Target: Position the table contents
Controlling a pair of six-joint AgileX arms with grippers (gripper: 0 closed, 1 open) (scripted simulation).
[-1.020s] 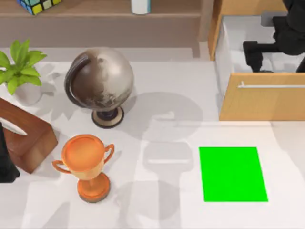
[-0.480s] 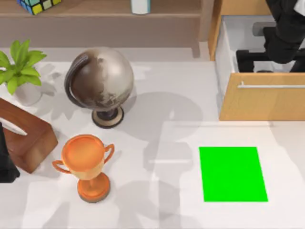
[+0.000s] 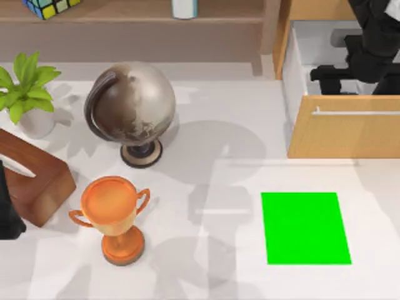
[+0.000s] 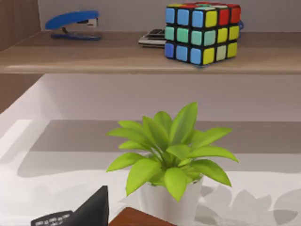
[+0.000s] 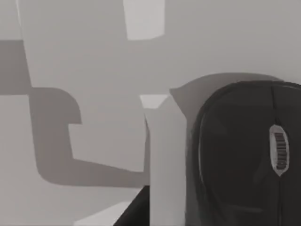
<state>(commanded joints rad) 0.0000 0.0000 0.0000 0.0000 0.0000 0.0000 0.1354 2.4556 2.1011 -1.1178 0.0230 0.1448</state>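
Matte-black oval mouse [image 5: 244,155], pale scroll wheel up, lying flat on a light grey surface

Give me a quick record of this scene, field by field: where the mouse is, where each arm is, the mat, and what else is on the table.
mouse: small matte-black oval computer mouse with scroll wheel, close under the right wrist camera on a pale surface
right arm: over the open wooden drawer at the table's right rear
left arm: parked at the table's left edge
mat: bright green rectangular mat, bare
other items: grey-brown globe, orange trophy, potted green plant, brown wooden box
table: broad white tabletop
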